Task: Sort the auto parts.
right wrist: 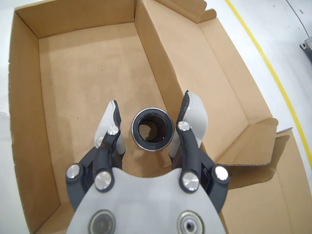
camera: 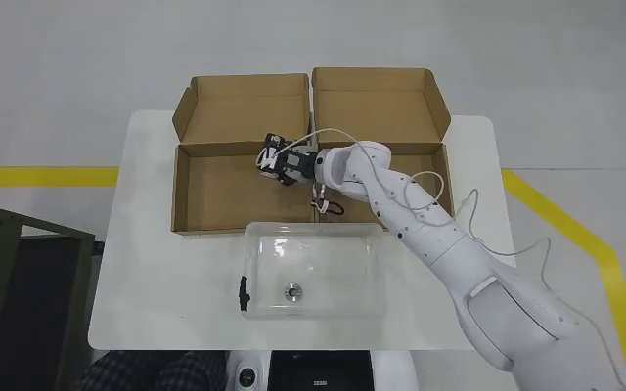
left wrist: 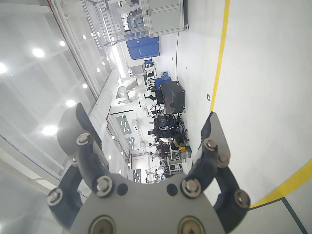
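**A:** Where is the right gripper (right wrist: 151, 102)?

**B:** Over the left box (camera: 210, 195), one of two open cardboard boxes that stand side by side on the white worktop (camera: 147, 244). From above, the arm crosses over from the right and the gripper (camera: 275, 162) hangs toward the far part of that box.

**A:** Is it grasping anything?

**B:** No, it is released. Its fingers (right wrist: 187, 105) are spread, and a dark ring (right wrist: 134, 132) with a metal rim sits between them, touching neither pad. The ring looks to stand on the box floor with its bore facing up, close to the far wall, where the lid is hinged.

**A:** And the left gripper (left wrist: 145, 109)?

**B:** Also released, with its fingers wide apart and nothing between them. It points out at the hall, well away from the boxes.

**A:** Are there other parts?

**B:** A clear bin (camera: 249, 269) stands on the near side of the boxes. A small metal part (camera: 291, 290) lies on its floor. A black part (camera: 243, 291) sits at the bin's left wall, and I cannot tell whether it is inside or outside.
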